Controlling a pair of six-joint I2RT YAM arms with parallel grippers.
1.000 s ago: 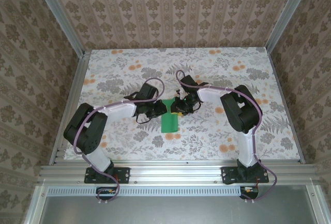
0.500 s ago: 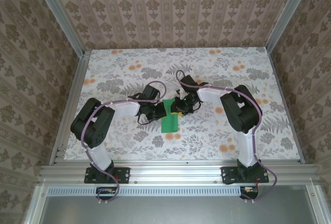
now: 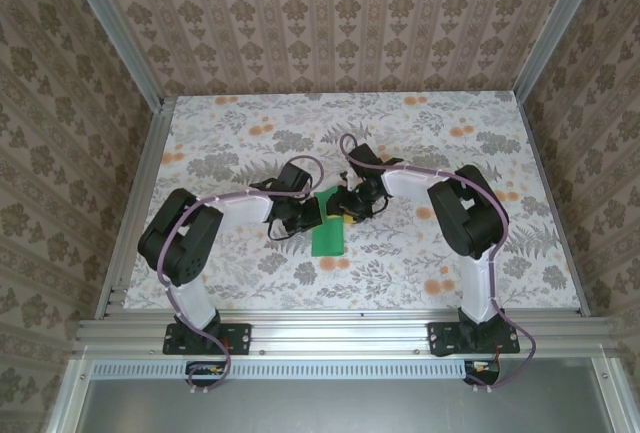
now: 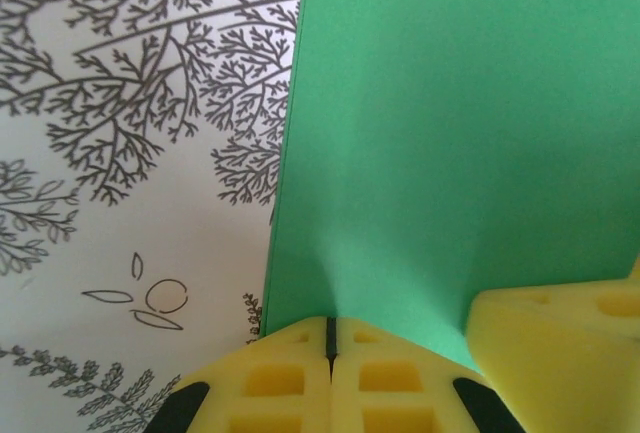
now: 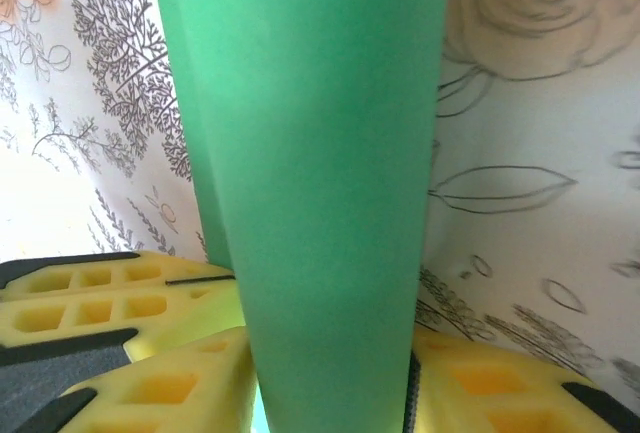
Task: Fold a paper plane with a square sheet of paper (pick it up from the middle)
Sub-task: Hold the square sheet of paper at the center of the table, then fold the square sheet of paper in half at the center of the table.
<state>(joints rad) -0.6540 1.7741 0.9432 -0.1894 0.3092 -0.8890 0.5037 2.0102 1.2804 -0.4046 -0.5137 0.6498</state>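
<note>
Jaws of the left gripper (image 4: pixel 330 338), two yellow ribbed pads, are pressed tight together with only a dark seam between them. They are pressed on the thin bright-green paper sheet (image 3: pixel 326 236) by its left edge, and a faint pucker rises in the paper from the pressure. One yellow finger of the right gripper (image 5: pixel 330 393) shows just beside them in the left wrist view, resting on the same sheet. The right gripper's own jaws stand apart, one on each side of a green band of paper that runs up between them. The band fills the gap from pad to pad; I cannot tell whether they press on it.

From above, the paper sheet is a narrow upright rectangle lying at the middle of the table, its far end between the two grippers and its near end free. Its long left edge is straight and sharp against the tabletop.

Bare surface lies on every side of the paper, with both arms' elbows swung outward. The floral-printed tabletop (image 3: pixel 420 253) is white with grey leaves and orange blooms. Damask-patterned walls (image 3: pixel 330 23) and a silver aluminium frame (image 3: pixel 330 331) enclose it.
</note>
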